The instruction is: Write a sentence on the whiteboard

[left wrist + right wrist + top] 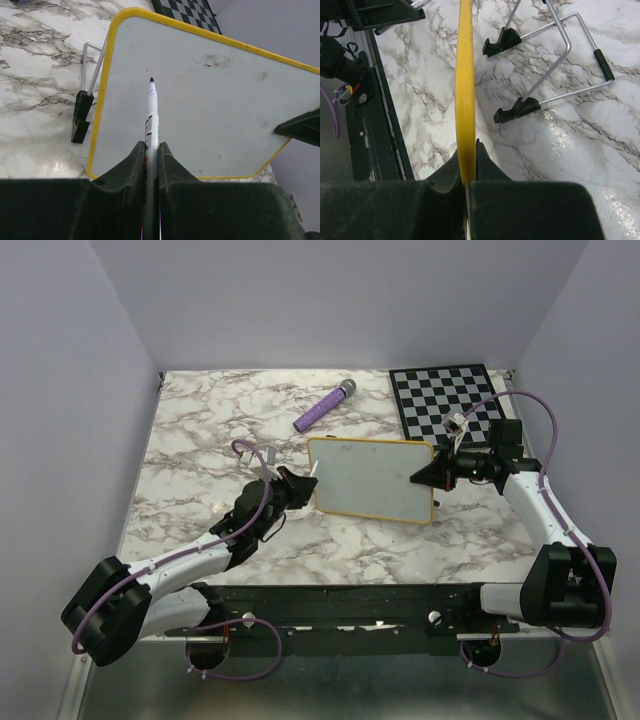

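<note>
Black mounting rail point(350, 605), nearest the camera, along the near edge of the marble-patterned tabletop point(200, 440), carrying both arm bases. Left gripper point(300, 483), left of the tabletop's centre: fingers clamped on a marker point(151, 107), white barrel, dark blue tip. The marker points out over the left part of the board's face; whether the tip touches the surface cannot be told. Whiteboard point(375, 475), white face, thin yellow frame, rounded corners: near the centre of the tabletop, held up at a tilt by the right gripper, clear of the empty wire stand point(560, 55) with black feet, its face towards the near edge. The face shows a few faint grey smudges in the left wrist view. Purple microphone-shaped object point(325, 407), grey meshed head: lying flat behind the whiteboard, near the far edge, apart from everything else. Right gripper point(425, 478), at the whiteboard's right edge: jaws closed on the yellow frame, one finger on each side, as the right wrist view shows. Checkered board point(445, 400), black and white squares: lying flat in the far right corner of the tabletop, behind the right gripper and apart from the whiteboard.
</note>
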